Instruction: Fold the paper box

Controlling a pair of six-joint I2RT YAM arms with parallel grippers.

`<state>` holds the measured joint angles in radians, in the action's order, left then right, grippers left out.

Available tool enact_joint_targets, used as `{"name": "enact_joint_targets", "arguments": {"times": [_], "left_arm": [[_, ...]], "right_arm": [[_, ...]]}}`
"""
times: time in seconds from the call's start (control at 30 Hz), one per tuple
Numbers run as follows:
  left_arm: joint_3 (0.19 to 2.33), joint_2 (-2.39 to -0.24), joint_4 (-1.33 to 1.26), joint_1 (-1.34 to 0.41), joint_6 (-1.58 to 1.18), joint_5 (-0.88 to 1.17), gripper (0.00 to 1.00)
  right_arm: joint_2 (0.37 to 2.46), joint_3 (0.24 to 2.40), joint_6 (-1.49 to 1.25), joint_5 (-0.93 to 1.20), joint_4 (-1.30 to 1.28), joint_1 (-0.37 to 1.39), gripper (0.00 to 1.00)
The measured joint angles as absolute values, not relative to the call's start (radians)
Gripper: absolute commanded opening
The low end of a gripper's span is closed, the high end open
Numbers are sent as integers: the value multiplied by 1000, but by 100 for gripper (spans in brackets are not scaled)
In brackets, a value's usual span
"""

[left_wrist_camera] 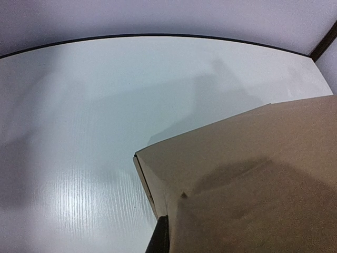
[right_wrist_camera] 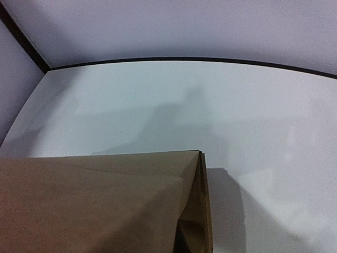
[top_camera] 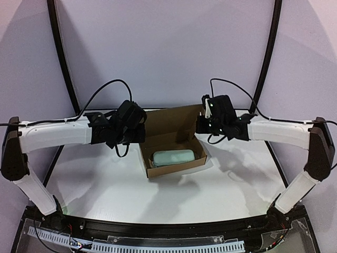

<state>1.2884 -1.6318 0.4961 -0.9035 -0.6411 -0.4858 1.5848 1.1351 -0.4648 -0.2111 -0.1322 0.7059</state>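
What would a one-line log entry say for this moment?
paper box: open, lid raised | inside: pale object | left gripper: shut on lid's left edge | right gripper: shut at lid's right edge

There is one brown paper box (top_camera: 176,167), one pale green oblong object (top_camera: 172,157) and one white table (top_camera: 131,195). Two white robot arms show: one left arm (top_camera: 58,132) and one right arm (top_camera: 279,130). Two black curved rods (top_camera: 63,55) rise behind.
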Motion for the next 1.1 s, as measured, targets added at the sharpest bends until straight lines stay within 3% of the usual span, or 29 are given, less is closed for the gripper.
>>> {"name": "enact_joint_targets", "arguments": {"times": [0.27, 0.43, 0.53, 0.7, 0.83, 1.1], "left_arm": [[1015, -1516, 250, -912, -552, -366, 12], [910, -1526, 265, -936, -546, -205, 26], [886, -1505, 286, -941, -543, -152, 39], [882, -1403, 338, -939, -545, -136, 75], [882, -1291, 402, -941, -546, -123, 94], [883, -1152, 589, -941, -554, -123, 99]], "right_arm": [[1493, 825, -285, -127, 240, 709, 0], [1496, 774, -227, -115, 326, 719, 0], [1495, 759, -202, -115, 349, 727, 0], [1493, 748, -192, -82, 370, 731, 0], [1494, 708, -172, -23, 421, 751, 0], [1511, 702, -160, -7, 451, 773, 0]]}}
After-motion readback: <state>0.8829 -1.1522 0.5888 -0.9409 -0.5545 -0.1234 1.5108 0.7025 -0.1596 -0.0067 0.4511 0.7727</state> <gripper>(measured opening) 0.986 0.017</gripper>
